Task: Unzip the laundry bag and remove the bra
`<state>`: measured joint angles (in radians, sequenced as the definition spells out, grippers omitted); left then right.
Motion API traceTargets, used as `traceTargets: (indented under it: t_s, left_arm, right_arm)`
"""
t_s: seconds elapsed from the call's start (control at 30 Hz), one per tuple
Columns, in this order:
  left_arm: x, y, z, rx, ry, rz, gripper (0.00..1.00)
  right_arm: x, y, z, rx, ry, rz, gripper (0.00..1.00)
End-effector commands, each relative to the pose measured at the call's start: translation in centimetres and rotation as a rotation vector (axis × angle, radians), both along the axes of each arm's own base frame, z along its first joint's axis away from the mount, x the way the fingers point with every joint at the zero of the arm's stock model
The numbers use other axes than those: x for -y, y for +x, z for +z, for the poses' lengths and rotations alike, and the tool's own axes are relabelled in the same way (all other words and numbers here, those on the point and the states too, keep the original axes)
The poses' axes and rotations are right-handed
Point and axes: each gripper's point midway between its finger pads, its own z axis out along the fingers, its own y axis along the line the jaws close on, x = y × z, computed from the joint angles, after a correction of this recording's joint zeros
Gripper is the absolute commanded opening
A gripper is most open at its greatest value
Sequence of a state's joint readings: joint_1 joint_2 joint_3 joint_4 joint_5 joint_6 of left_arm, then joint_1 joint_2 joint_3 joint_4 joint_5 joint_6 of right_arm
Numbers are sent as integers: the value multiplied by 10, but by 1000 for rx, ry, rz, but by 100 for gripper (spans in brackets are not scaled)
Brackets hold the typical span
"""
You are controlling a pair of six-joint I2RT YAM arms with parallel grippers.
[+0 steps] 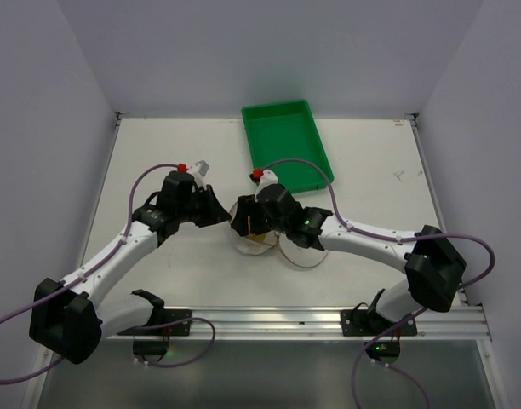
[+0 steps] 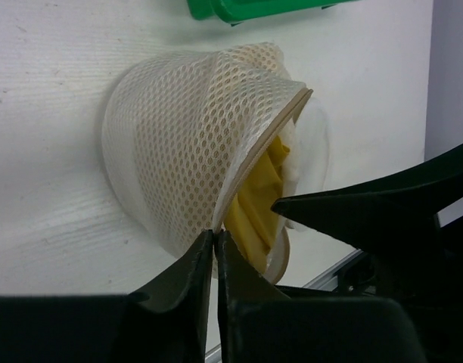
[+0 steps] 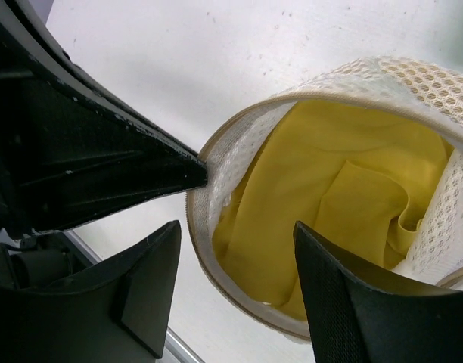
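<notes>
The laundry bag [image 2: 171, 144], white mesh, stands upright on the table with its mouth open. The yellow bra [image 3: 330, 181] fills its inside and also shows at the mouth [image 2: 254, 204]. My left gripper [image 2: 215, 236] is shut on the bag's rim. My right gripper [image 3: 235, 227] is open and straddles the rim [image 3: 239, 295], with one finger outside and the other inside over the bra. In the top view both grippers [image 1: 229, 213] [image 1: 254, 228] meet over the bag [image 1: 248, 244]. Its round flap lid [image 1: 305, 254] lies flat to the right.
A green plastic tray [image 1: 286, 141] stands just behind the bag, and its edge shows in the left wrist view [image 2: 247, 7]. A metal rail [image 1: 329, 319] runs along the table's near edge. White walls close in the left, right and back.
</notes>
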<state>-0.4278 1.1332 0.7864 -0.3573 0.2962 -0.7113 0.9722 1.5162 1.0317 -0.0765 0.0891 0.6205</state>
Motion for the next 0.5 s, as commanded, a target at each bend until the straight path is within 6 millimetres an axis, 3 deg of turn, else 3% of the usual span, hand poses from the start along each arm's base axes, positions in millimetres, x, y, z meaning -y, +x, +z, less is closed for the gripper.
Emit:
traceTargets:
  t_s: [0.0,0.07,0.2,0.47]
  left_arm:
    - [-1,-1,-7,15,21,-10,8]
    - [-2,-1,-9,13,23,-8,0]
    - [-3,-3,-8,22,26,-14,0]
    - [-5,-7,-8,28,20,-12,0]
  right_arm:
    - [1,13,24,61,75,-74,63]
    - [4,12,25,63,78,-78,62]
    - [6,17,34,78,90,-106,62]
    - [0,27,0,31,3,-135,59]
